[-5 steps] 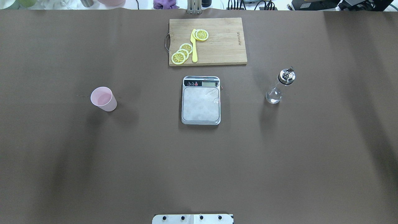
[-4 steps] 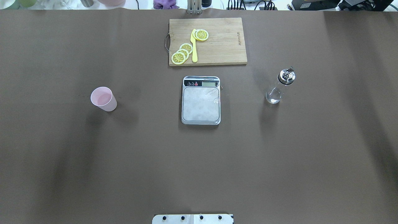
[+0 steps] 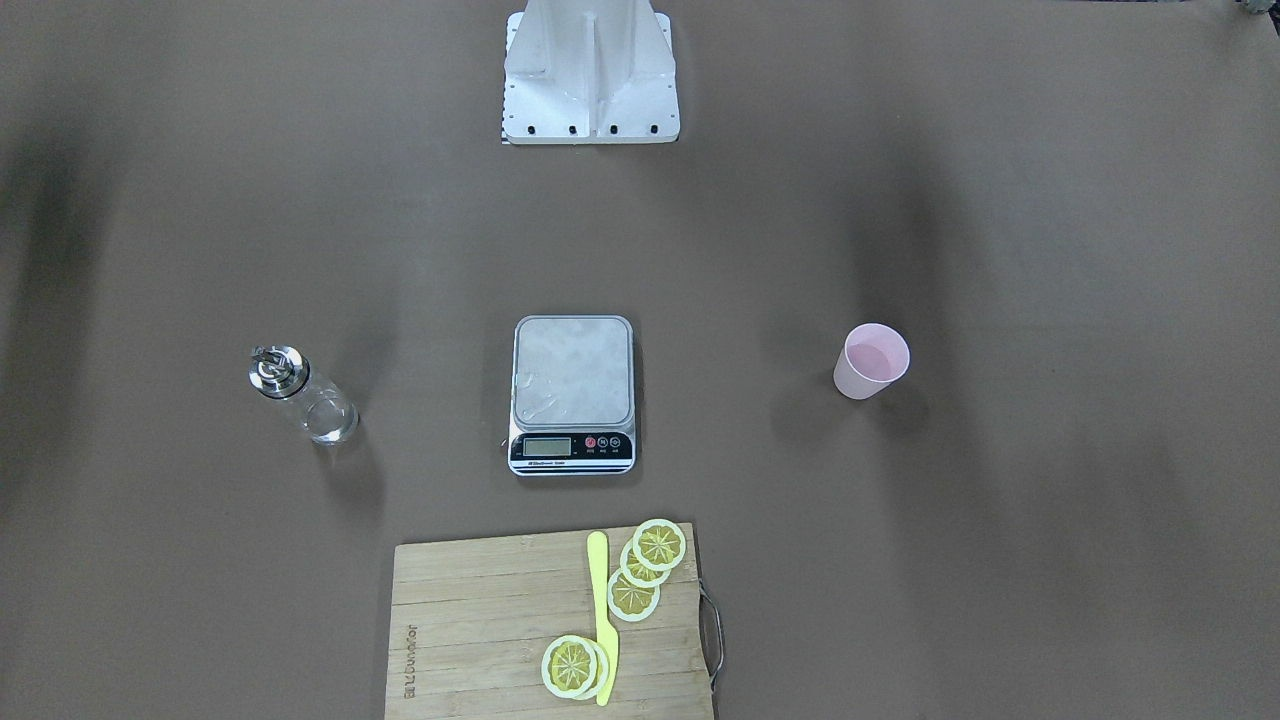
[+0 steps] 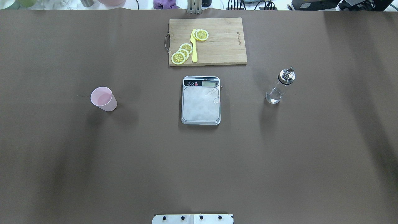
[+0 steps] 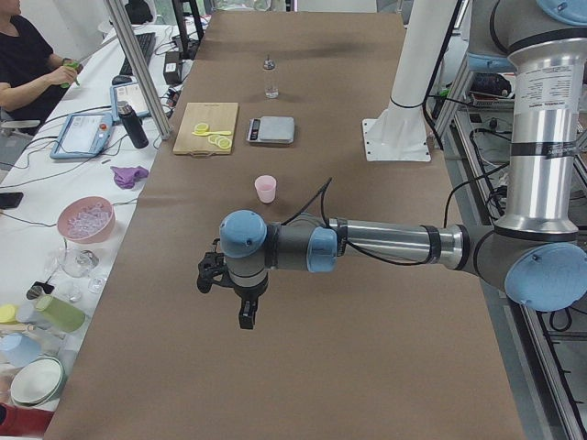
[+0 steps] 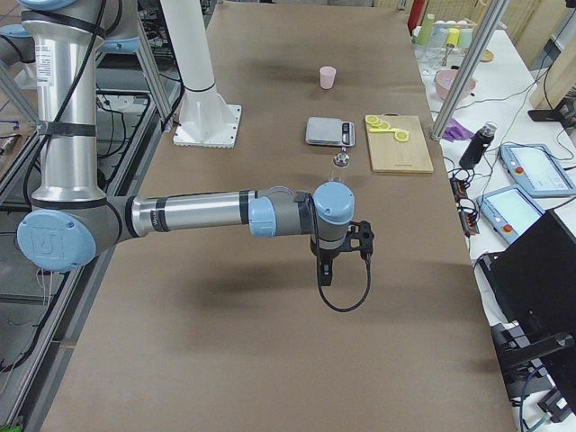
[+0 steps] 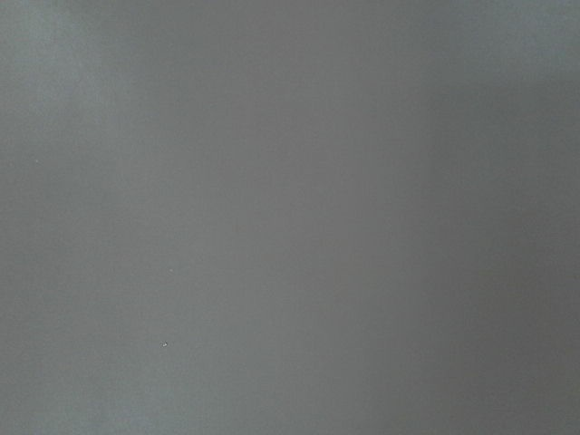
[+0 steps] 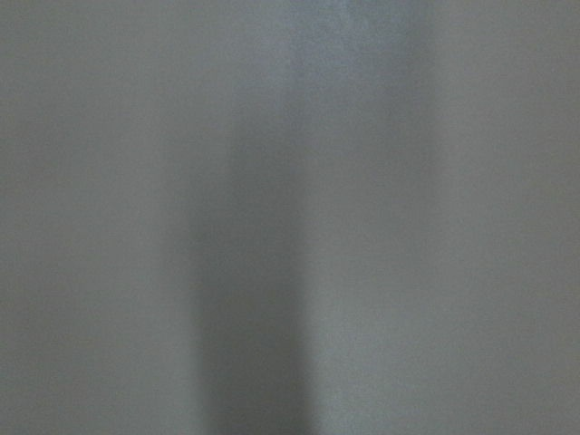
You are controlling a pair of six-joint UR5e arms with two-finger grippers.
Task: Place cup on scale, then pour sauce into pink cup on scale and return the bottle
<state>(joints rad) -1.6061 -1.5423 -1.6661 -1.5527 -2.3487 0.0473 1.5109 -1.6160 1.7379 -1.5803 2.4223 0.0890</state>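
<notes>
The pale pink cup [image 4: 103, 99] stands upright on the brown table, left of the scale and apart from it. The scale [image 4: 201, 100] sits at the table's middle with its steel platform bare and its display strip on the far side. The clear glass bottle [image 4: 279, 86] with its silver spout cap stands upright to the right of the scale. Neither gripper shows in the overhead or front views. The left gripper [image 5: 213, 273] hangs over bare table well short of the cup. The right gripper [image 6: 323, 261] hangs over bare table short of the bottle. I cannot tell whether either is open or shut. Both wrist views show only blurred table.
A wooden cutting board [image 4: 207, 41] with lemon slices [image 4: 182, 53] and a yellow knife [image 4: 194, 46] lies just beyond the scale. The robot's base plate [image 4: 192, 219] is at the near edge. Bowls, cups and tablets stand on the side bench [image 5: 87, 220] beyond the table's far edge.
</notes>
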